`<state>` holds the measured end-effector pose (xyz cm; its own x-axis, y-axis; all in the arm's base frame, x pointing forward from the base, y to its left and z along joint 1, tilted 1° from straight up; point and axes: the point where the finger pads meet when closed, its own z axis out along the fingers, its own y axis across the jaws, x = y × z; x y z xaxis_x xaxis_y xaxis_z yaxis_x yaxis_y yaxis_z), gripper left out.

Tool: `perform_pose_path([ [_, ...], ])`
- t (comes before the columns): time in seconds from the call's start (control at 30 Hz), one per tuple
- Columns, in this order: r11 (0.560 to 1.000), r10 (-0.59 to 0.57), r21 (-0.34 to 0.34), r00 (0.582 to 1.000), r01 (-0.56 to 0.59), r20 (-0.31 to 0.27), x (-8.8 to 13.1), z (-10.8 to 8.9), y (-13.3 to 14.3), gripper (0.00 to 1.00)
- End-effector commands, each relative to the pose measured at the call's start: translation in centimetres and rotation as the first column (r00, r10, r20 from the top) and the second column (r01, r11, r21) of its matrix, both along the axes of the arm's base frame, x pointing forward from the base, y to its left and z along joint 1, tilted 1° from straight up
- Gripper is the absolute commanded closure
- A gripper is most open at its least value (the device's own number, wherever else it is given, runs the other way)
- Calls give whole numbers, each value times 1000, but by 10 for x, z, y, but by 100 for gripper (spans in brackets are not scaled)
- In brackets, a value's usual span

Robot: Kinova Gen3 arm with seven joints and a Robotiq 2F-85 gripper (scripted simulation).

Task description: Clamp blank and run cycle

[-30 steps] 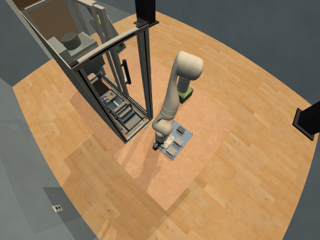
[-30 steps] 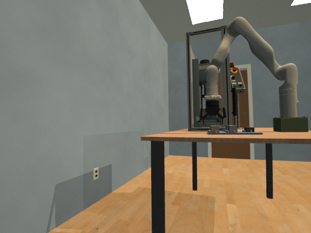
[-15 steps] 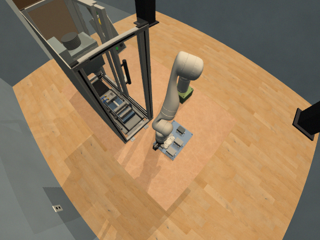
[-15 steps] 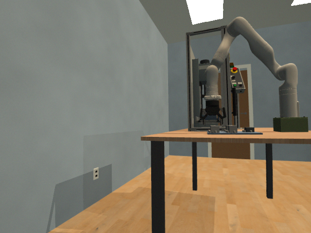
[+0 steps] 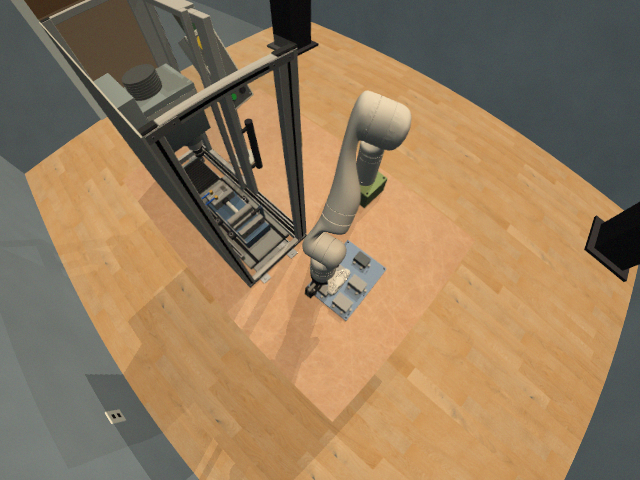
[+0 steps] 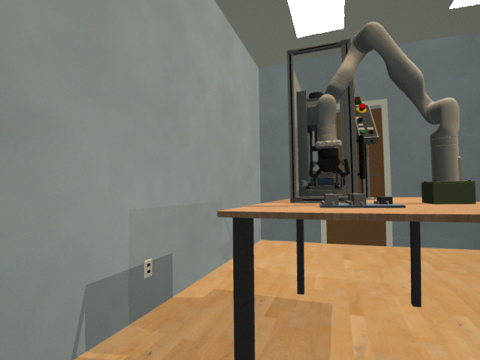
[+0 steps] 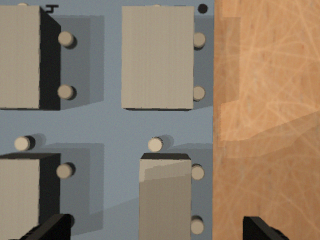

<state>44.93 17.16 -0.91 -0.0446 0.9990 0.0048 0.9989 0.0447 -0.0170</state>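
Observation:
My gripper (image 7: 157,231) is open and empty. It hangs above the blue plate (image 7: 110,125), and its two dark fingertips show at the bottom of the wrist view, one on each side of a narrow grey blank (image 7: 165,195) without touching it. A wider blank (image 7: 158,57) lies beyond it, and two more blocks (image 7: 20,57) (image 7: 20,190) lie at the left. In the exterior view the gripper (image 6: 328,176) is a little above the plate (image 6: 362,206), and a dark block, the setting master (image 6: 384,199), sits at the plate's right. The vise (image 5: 238,214) lies inside the guard (image 5: 227,155).
The guard's door (image 5: 253,142) with its black handle stands open. The control column (image 6: 364,124) carries a red button, a black knob (image 6: 359,120) and a green button (image 6: 362,131). The arm's green base (image 5: 373,188) stands behind the plate. Round pegs stand beside each block.

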Motion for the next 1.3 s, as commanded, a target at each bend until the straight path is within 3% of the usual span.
perform_pose_path([
  [0.0,1000,2,7,1000,-3,18,5,25,4,0],
  [0.33,1000,2,7,1000,-3,18,5,25,4,0],
  [0.5,1000,2,7,1000,-3,18,4,60,4,0],
  [1.27,1000,4,9,1000,-4,20,3,57,2,0],
])
